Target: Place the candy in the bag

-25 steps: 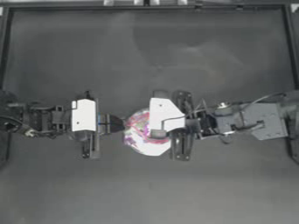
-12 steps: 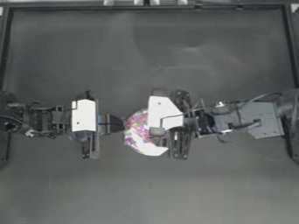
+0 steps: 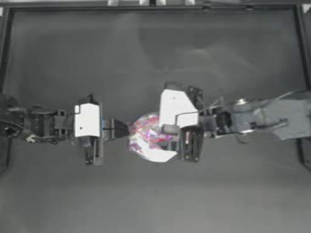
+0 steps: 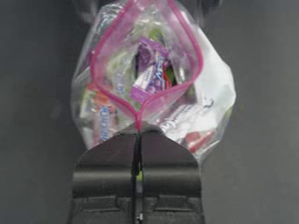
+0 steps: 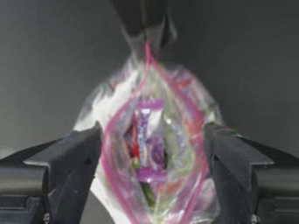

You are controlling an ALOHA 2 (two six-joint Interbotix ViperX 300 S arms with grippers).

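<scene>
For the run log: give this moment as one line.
left gripper: shut on bag | right gripper: open, straddling bag | candy: inside

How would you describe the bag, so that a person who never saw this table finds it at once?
Look at the middle of the dark table, between the two grippers. There sits the bag: clear crinkly plastic with a pink zipper edge, open, holding candy in mixed colours.

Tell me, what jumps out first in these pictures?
A clear bag stuffed with bright candy sits mid-table, its pink-edged mouth gaping. The left claw pinches one end of its rim shut, while the right claw straddles the bag with its jaws wide apart.
</scene>
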